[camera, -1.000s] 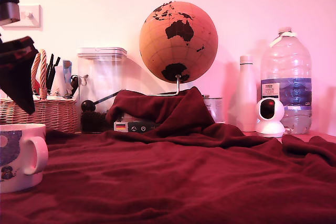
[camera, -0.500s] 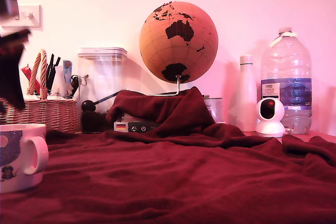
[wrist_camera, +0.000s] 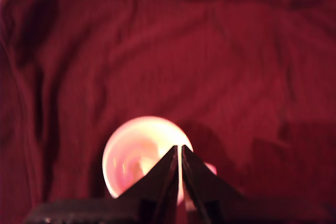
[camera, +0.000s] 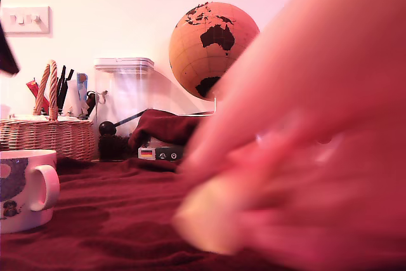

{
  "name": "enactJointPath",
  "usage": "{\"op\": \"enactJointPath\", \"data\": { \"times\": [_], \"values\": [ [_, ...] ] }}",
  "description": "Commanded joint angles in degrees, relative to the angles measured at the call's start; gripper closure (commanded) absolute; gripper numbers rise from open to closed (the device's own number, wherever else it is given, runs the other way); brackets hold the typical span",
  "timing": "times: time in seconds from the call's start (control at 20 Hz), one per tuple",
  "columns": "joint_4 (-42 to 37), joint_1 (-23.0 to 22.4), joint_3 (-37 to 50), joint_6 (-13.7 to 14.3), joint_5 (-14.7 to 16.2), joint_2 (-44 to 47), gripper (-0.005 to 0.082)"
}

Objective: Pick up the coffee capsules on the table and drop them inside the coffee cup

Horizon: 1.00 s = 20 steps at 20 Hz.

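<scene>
**A hand crowds the view while the claw hangs over the mug**

At the far edge of the exterior view's left, a dark sliver of the arm (camera: 6, 49) shows high up near the wall switch (camera: 24, 19). Below it the coffee cup (camera: 24, 190) stands upright on the red cloth of the tabletop (camera: 108, 214), its loop handle turned toward the exterior view's right. Behind the cup is a wicker basket (camera: 47, 138) stuffed with tools, then a clear lidded canister (camera: 124, 103), then a small dark box with a flag sticker (camera: 158, 152) half under a fold of cloth. A cork globe (camera: 212, 49) stands above that.

From there on, a person's hand (camera: 317, 131) fills the exterior view's right, very close and blurred. A pale, cream-coloured thing (camera: 212, 217) shows at its fingertips low over the cloth; it is too smeared to say it is a coffee capsule, or whether it touches the cloth.

From the wrist camera, the claw (wrist_camera: 180, 153) points down with its two dark jaws pressed together, only a thin bright line between them, nothing pinched. The cup's open mouth (wrist_camera: 134, 153) lies directly beneath the tips; its inside is too blurred and washed out to tell what it holds.
</scene>
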<state>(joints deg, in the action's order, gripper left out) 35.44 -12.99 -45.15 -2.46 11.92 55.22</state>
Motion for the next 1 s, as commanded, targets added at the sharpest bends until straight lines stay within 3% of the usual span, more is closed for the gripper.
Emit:
{"op": "enactJointPath", "data": {
  "times": [0.0, 0.4, 0.5, 0.95],
  "values": [
    [0.57, -0.11, 0.09, -0.11, 0.52, 0.17, 0.0793],
    [0.13, -2.99, 4.07, -1.07, 2.60, 0.15, 0.0793],
    [-1.25, -4.24, 6.27, -2.99, 2.56, 0.15, 0.0793],
    [-5.75, -13.25, 9.40, -4.70, 1.46, -6.75, 0.0793]
  ]
}}
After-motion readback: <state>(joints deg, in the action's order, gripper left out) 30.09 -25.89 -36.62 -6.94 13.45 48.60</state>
